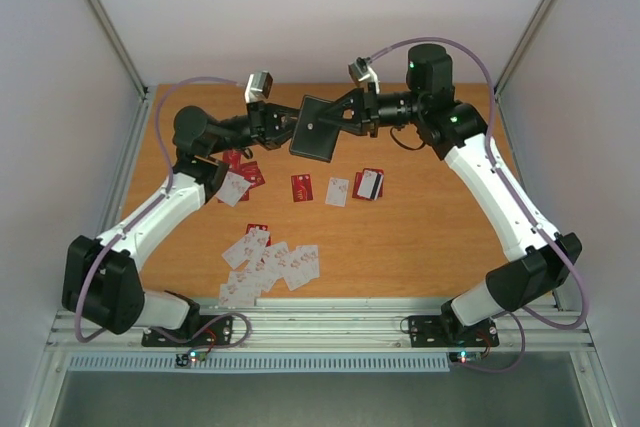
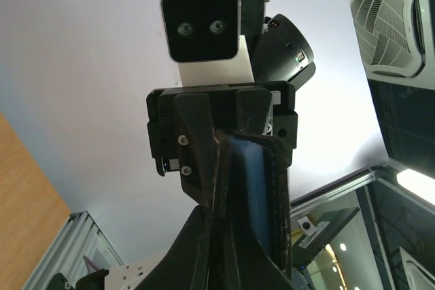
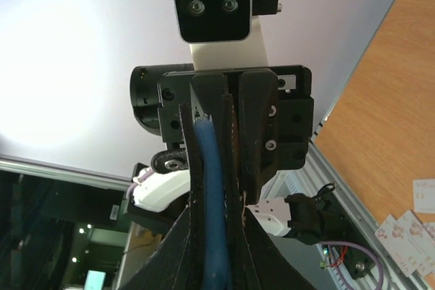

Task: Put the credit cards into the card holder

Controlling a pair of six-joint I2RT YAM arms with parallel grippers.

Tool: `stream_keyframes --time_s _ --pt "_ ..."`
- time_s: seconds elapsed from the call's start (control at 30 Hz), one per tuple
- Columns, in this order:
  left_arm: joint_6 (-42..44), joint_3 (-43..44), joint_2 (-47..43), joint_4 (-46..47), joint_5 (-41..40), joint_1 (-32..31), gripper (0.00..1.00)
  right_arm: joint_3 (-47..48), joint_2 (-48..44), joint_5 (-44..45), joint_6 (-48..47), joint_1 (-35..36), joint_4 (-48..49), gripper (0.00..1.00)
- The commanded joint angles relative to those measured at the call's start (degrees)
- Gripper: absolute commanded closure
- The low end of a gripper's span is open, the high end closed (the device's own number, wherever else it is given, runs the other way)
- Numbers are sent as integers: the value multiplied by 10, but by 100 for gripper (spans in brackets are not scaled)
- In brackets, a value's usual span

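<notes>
Nothing loaded so far

The left gripper (image 1: pixel 283 127) is clamped on one edge of the small black folding card holder (image 1: pixel 322 128), held above the orange wooden table (image 1: pixel 440 232); the right gripper (image 1: pixel 352 117) pinches its opposite edge. The thin red and white credit cards (image 1: pixel 270 262) lie scattered below

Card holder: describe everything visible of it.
The card holder is a small black rectangular wallet, leather-like and slightly parted, with a blue-grey lining showing between its flaps. It hangs tilted in the air over the far part of the table. The left gripper and right gripper clamp opposite edges in their jaws.
</notes>
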Motion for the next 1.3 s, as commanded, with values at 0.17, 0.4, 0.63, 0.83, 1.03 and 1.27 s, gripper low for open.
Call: stream_keyframes --time_s 0.17,0.4,0.63,0.83,1.03,1.27 --pt "114 49 -34 -187 -4 -2 100 59 -4 89 -166 -30 -237 20" --pt "388 161 -42 -653 -146 -2 100 54 -25 159 -237 -59 -356 2" --pt "551 250 -11 -880 -325 -7 100 49 -26 185 -211 -43 -346 1" --pt "573 293 15 -947 -426 -39 100 83 1 280 -210 18 -384 1" --pt "564 297 25 -939 -437 -68 100 124 42 354 -213 60 -431 2" --pt "545 277 16 -908 -419 -74 100 106 43 385 -204 66 -439 3"
